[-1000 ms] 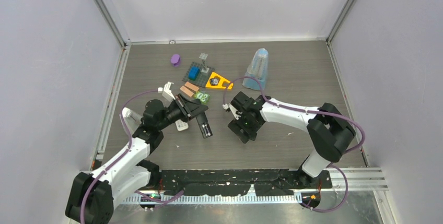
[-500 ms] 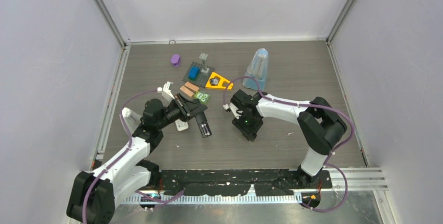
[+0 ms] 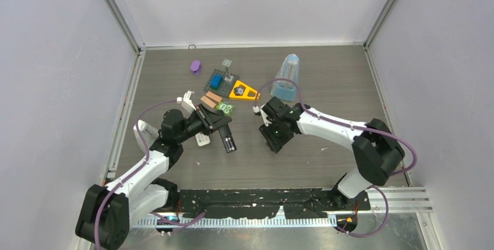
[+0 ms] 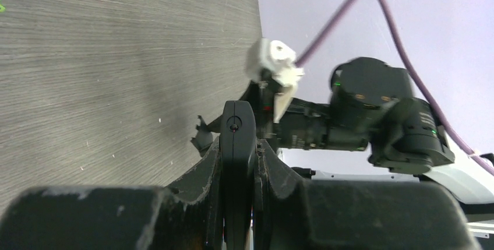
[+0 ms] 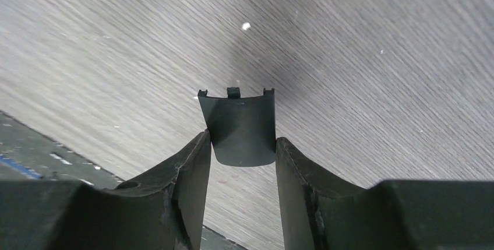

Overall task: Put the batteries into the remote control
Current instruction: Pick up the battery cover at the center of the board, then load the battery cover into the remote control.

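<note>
My left gripper (image 3: 218,123) is shut on the black remote control, held edge-on between the fingers in the left wrist view (image 4: 237,139). Its near end shows a small greyish recess; I cannot make out separate batteries. A small white rectangular object (image 3: 202,139) lies on the table beside the left gripper, too small to read. My right gripper (image 3: 275,139) is shut on a small curved black cover with three tabs (image 5: 239,130), held just above the table.
At the back lie a purple piece (image 3: 196,66), a grey plate with a blue brick (image 3: 220,80), an orange triangle (image 3: 243,91), tan blocks (image 3: 211,98), a green card (image 3: 225,108) and a translucent blue cone (image 3: 286,78). Black tape (image 3: 262,197) lines the near edge.
The right arm's elbow has swung outward to the right and its gripper has shifted slightly with the black cover. The left arm has barely moved.
</note>
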Controlling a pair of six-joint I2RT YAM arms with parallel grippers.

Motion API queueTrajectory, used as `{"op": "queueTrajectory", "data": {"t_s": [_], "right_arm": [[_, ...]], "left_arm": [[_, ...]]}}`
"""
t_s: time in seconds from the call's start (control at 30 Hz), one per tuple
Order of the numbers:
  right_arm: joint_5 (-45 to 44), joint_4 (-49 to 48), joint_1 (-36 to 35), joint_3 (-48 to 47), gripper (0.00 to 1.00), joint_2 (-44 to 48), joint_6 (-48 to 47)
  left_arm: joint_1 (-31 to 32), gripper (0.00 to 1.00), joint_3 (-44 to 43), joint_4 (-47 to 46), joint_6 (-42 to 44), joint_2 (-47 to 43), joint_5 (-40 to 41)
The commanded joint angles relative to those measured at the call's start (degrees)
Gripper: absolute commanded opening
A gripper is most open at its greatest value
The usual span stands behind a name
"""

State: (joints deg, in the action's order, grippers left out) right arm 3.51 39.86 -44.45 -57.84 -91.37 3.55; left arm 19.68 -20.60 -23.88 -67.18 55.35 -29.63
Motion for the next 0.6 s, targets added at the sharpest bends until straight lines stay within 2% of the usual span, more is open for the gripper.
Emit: {"op": "queueTrajectory", "data": {"t_s": [0.0,0.23,0.4,0.57], "right_arm": [[3.0,-5.2,0.1,1.1,0.42,7.7,5.8],[9.9,-14.2,-1.6,4.9,0.45,15.7,16.8],[5.8,-18.1,-7.1,4.3,0.47,19.8,25.2],[0.6,-17.2,-12.8,-0.6,0.48,18.6,31.2]], "left_arm": [[-0.4,0.0,0.6,-8.1,2.1,2.1,0.2],[0.3,0.0,2.0,-16.0,5.3,5.6,2.6],[1.2,0.0,3.2,-18.4,5.8,5.1,5.3],[2.4,0.0,4.1,-18.4,6.9,3.3,8.1]]}}
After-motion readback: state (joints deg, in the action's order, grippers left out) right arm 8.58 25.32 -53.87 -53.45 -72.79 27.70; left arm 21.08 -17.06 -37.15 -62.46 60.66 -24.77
